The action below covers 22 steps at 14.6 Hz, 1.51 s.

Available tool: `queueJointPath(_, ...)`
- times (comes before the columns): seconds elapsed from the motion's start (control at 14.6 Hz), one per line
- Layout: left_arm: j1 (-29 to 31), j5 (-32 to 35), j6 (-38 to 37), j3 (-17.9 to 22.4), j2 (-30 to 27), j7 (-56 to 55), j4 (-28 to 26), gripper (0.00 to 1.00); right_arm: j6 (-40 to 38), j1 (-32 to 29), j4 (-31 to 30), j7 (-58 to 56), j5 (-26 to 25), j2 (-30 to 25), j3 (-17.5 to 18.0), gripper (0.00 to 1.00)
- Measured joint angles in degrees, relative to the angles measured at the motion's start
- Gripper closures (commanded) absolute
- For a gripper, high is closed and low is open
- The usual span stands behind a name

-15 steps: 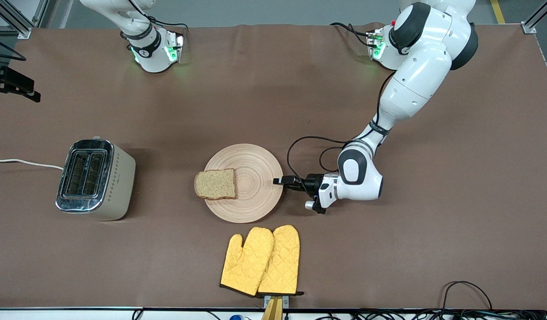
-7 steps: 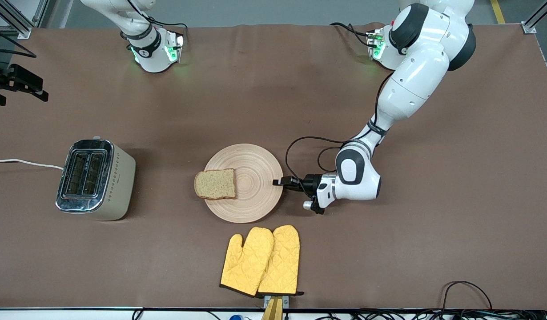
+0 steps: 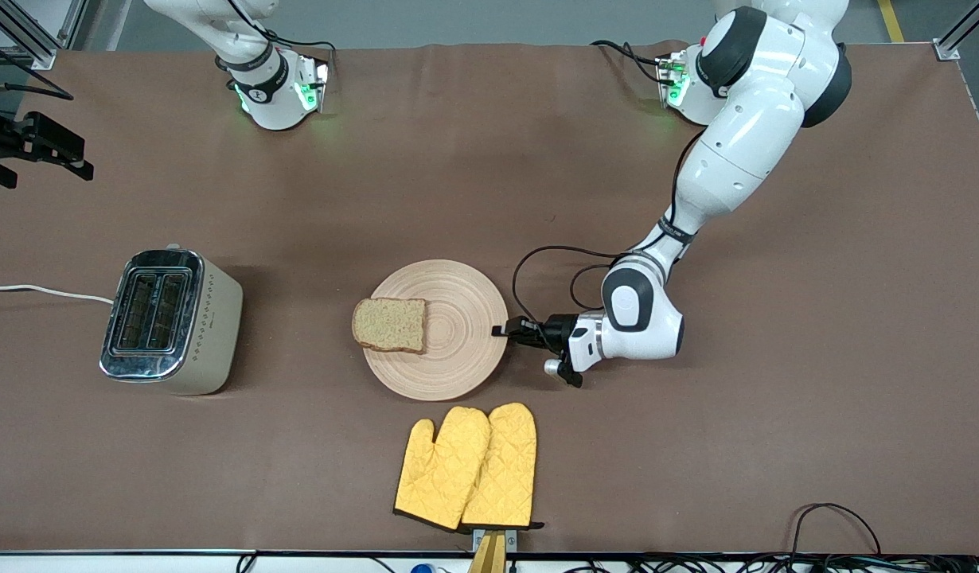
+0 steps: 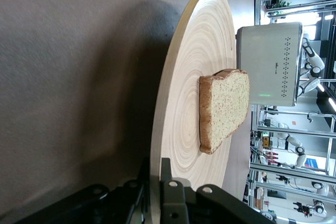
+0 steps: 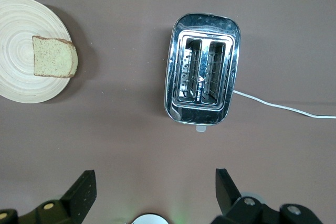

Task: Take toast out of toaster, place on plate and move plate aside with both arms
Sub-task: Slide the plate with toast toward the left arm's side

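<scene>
The round pale wooden plate (image 3: 458, 318) lies mid-table, and its ring grooves (image 4: 184, 103) show in the left wrist view. The brown toast (image 3: 389, 324) rests on it toward the right arm's end, overhanging the rim; it also shows as toast (image 4: 223, 108) and toast (image 5: 52, 57). My left gripper (image 3: 501, 329) is shut on the plate's rim at the left arm's end, one finger above and one below, left gripper (image 4: 155, 166). My right gripper (image 3: 36, 147) hangs open over the right arm's end of the table, high above the toaster, with nothing between its fingers, right gripper (image 5: 155, 190).
A chrome and cream toaster (image 3: 167, 318) with two empty slots stands toward the right arm's end, its white cord (image 3: 44, 291) running off the table. Two yellow oven mitts (image 3: 467, 465) lie nearer the front camera than the plate. The left arm's cable (image 3: 537, 270) loops beside the plate.
The left gripper has closed onto the plate's rim. The plate and toast have shifted slightly. The right gripper has drifted a little at the table's end.
</scene>
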Motion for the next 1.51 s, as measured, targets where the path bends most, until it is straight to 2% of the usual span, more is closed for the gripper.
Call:
queueJointPath(0.34, 5.3, 0.0, -1.6, -0.2, -2.8, -1.5, 1.9, 1.0, 0.1, 0.1, 0.0, 0.0, 0.0, 0.0, 0.6, 0.0)
queueJointPath(0.55, 10.7, 0.0, -5.6, -0.2, -7.3, -5.9, 1.9, 1.0, 0.1, 0.1, 0.0, 0.0, 0.0, 0.0, 0.6, 0.0)
queueJointPath(0.75, 18.0, 0.7, -12.8, -0.1, -9.5, -6.7, 1.7, 1.0, 0.1, 0.1, 0.0, 0.0, 0.0, 0.0, 0.6, 0.0)
queueJointPath(1.03, 27.4, 8.2, -18.7, 0.0, -9.5, -6.7, 1.0, 1.0, 0.2, 0.1, 0.0, 0.0, 0.0, 0.0, 0.7, 0.0)
queueJointPath(1.23, 33.5, 9.9, -22.0, 0.2, -9.4, -6.6, -0.5, 1.0, 0.3, 0.1, 0.0, 0.0, 0.0, 0.0, 0.7, 0.0)
queueJointPath(1.51, 41.4, 18.1, -25.6, 0.5, -8.9, -6.5, -1.7, 1.0, 0.3, 0.1, 0.0, 0.0, 0.0, 0.0, 0.7, 0.0)
